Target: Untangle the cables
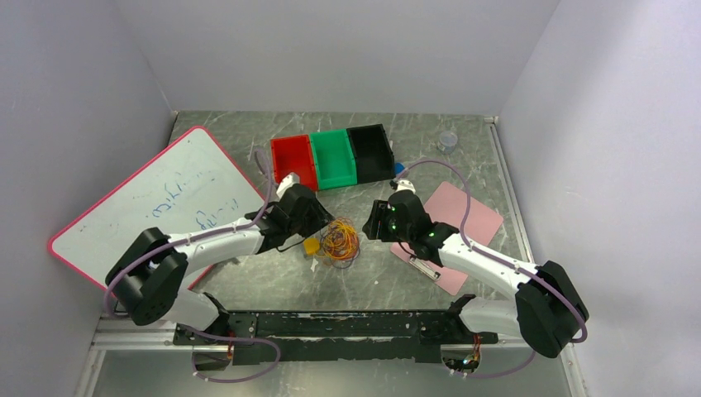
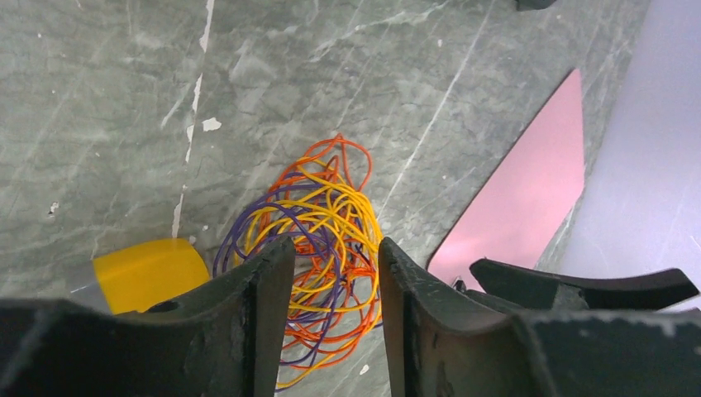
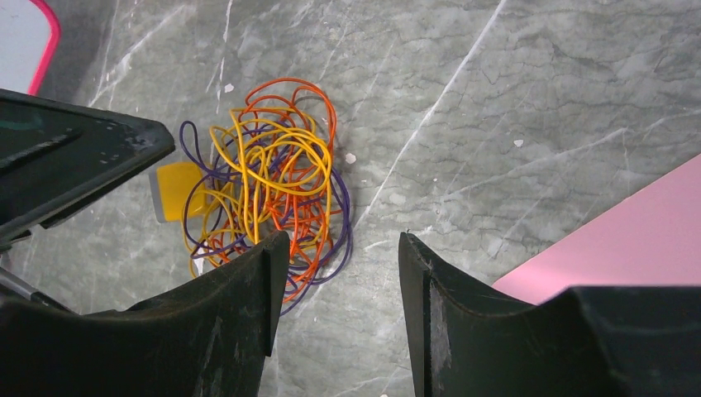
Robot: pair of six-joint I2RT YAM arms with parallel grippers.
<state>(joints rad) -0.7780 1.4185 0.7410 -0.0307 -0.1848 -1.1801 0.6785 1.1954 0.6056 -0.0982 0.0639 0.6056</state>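
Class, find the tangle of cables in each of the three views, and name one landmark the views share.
Top external: cables near picture centre.
Left wrist: cables at lower centre.
Right wrist: cables left of centre.
Shared landmark: yellow piece beside the cables.

I am looking at a grey marbled table (image 1: 273, 291) sitting between plain pale walls (image 1: 331, 50) on three sides, with soft even light falling across it

From high above the near edge we look down on the whole tabletop (image 1: 372, 285). Our two wrist cameras peer close over their own jaws from opposite sides, and all three views share the cables (image 2: 318, 223) at centre.
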